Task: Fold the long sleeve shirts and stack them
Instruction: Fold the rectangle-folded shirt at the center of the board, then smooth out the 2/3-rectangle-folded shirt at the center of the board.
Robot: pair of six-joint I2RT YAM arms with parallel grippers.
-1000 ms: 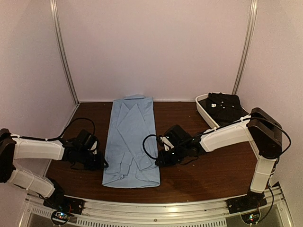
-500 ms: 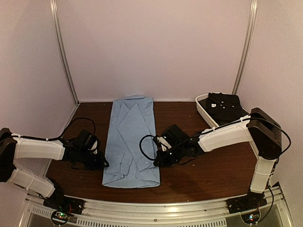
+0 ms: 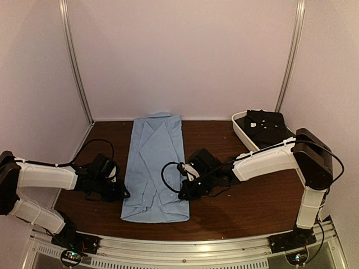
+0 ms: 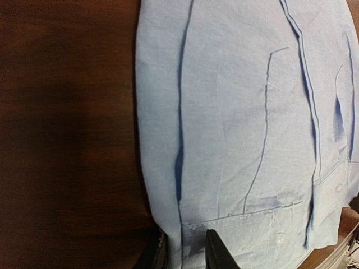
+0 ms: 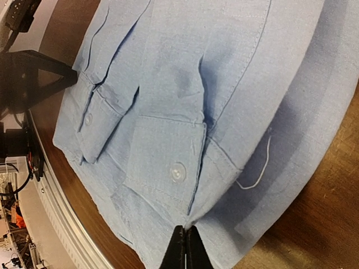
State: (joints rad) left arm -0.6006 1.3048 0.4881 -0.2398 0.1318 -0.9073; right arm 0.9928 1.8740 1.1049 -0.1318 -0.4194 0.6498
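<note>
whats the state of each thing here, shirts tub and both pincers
blue shirt, flat on the table, sleeves folded in
dark shirt, lying in the tub
tub, upright, holding the dark shirt
left pincer, part open at the blue shirt's left edge
right pincer, shut, pinching the blue shirt's right edge

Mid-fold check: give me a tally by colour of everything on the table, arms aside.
light blue shirt: 1
black folded garment, lying in the tub: 1
white tub: 1
Total: 3
</note>
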